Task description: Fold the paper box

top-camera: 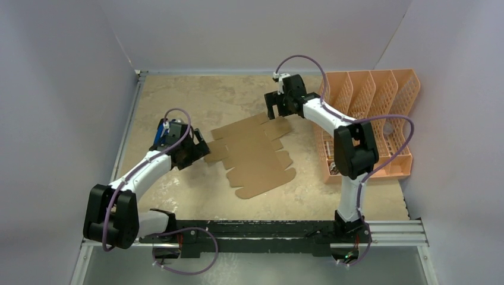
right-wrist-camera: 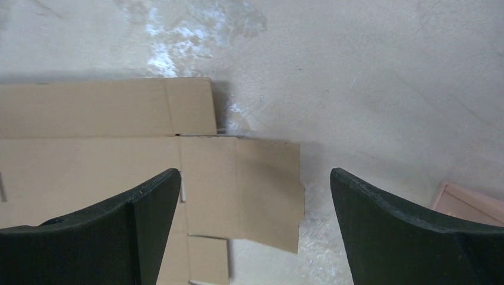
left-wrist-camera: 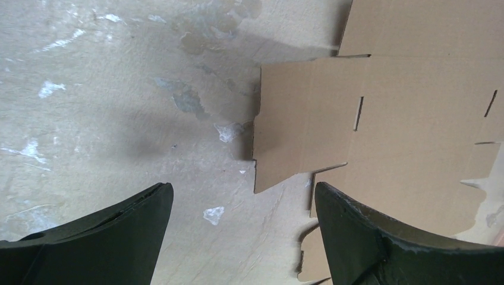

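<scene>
Left pincer (left-wrist-camera: 243, 196) and right pincer (right-wrist-camera: 255, 178) gape wide, empty, one over each end flap of the box (top-camera: 252, 154), lying flat mid-worktop (top-camera: 178, 101); I judge them staged to lift flaps.

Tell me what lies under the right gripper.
A flap of the flat paper box lies below the open right gripper, bare table beside it. Whatever the cardboard covers is hidden.
</scene>
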